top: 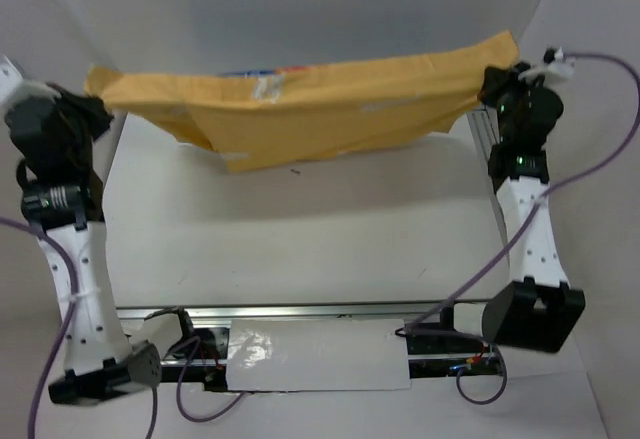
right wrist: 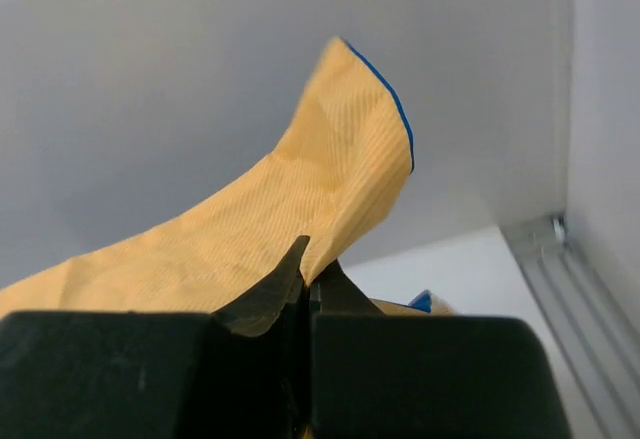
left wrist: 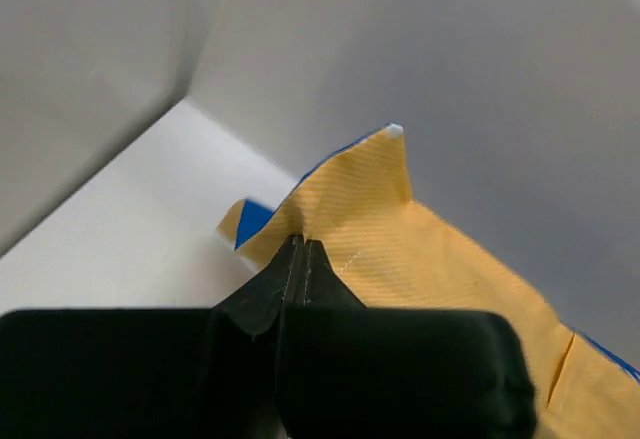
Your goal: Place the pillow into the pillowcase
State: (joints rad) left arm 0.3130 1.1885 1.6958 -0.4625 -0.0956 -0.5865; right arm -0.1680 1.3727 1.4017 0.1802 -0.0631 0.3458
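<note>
Pillowcase hangs, pinched by left end effector and right end effector.

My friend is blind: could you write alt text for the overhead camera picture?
Two robot arms hold an orange-yellow pillowcase stretched between them over a white table, the left fingers pinching one end, the right fingers the other.

print on the pillowcase blurred, its blue outer face mostly hidden behind its orange side, dark speck just below the pillowcase too small to identify, left arm beside the pillowcase clipped at the edge
</note>
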